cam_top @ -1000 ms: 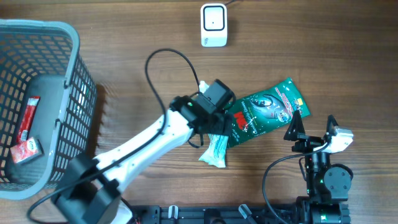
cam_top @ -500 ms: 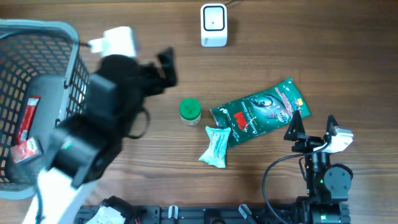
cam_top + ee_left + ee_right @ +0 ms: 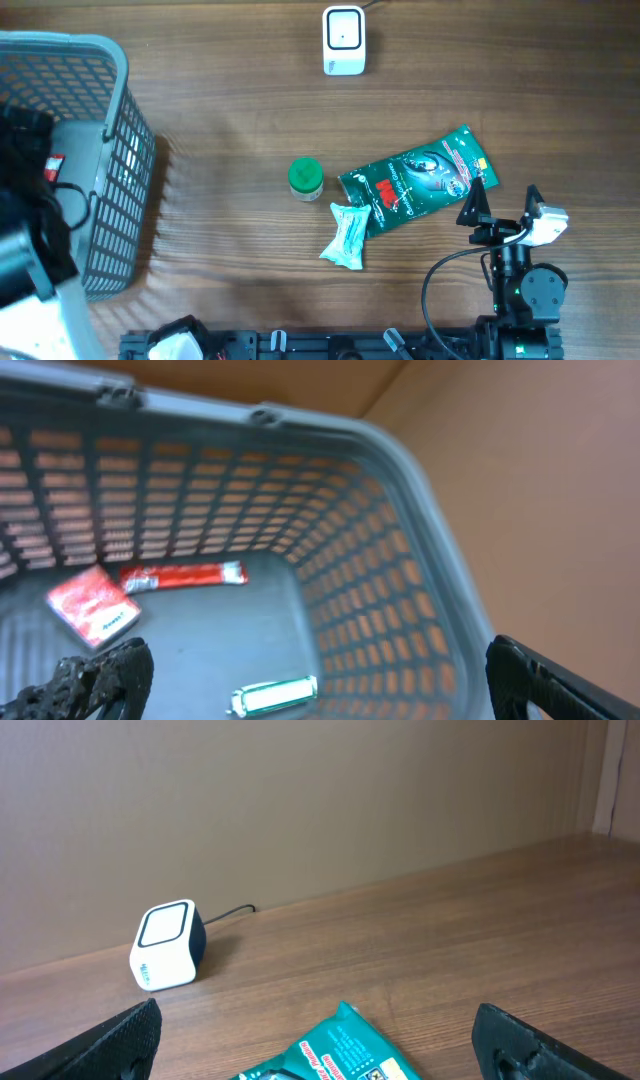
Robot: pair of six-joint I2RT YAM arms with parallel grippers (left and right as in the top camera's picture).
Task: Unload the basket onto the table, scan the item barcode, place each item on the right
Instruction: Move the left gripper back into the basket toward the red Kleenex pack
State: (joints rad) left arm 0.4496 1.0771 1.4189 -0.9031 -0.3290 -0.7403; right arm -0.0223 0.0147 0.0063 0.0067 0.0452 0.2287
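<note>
Over the basket (image 3: 130,180) at the desk's (image 3: 230,130) left edge, left fingers (image 3: 100,675) hovering wide apart, empty. right fingers (image 3: 125,1040) gaping, empty, near front-right corner. green 3M pouch (image 3: 418,180) lying right of mid-desk; scanner (image 3: 343,40) sitting at far edge.

**Soft, even light; one view blurred**

From overhead we note flat, diffuse light on the table (image 3: 230,230). The basket (image 3: 135,170) throws a faint shadow to its right. The left arm (image 3: 30,270), in the frame's lower corner, is smeared with blur. The left wrist view is soft throughout, with the basket wall glowing orange through its holes. The right wrist view is dimmer and brownish but reasonably sharp.
</note>
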